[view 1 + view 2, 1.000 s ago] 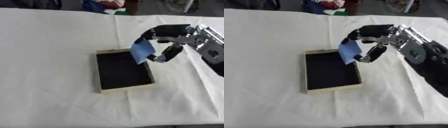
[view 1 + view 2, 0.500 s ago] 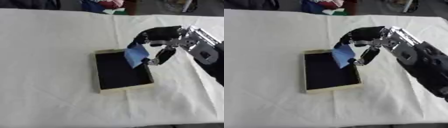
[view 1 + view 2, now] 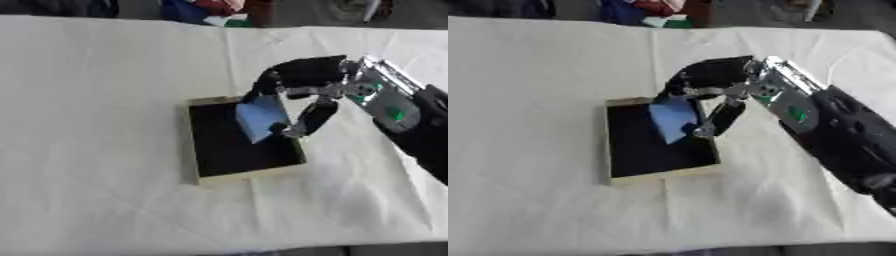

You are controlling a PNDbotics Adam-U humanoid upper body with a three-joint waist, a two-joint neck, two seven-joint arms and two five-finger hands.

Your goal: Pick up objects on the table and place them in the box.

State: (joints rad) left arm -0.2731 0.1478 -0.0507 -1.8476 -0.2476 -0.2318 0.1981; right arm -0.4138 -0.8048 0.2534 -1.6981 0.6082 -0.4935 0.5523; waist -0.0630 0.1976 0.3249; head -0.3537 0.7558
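The robot's black and silver right hand (image 3: pixel 302 87) pinches a small light-blue block (image 3: pixel 261 117) (maybe a sponge, it is hard to tell) between curled fingers and thumb. The piece hangs over the right side of the shallow box with a black inside and pale rim (image 3: pixel 193 145) on the white tablecloth (image 3: pixel 96 100). This looks like the putting-in step. Next, the hand should go lower and let go inside the box.

Right robot hand (image 3: pixel 302 87) holds blue object (image 3: pixel 261 117) over box (image 3: pixel 194 150).
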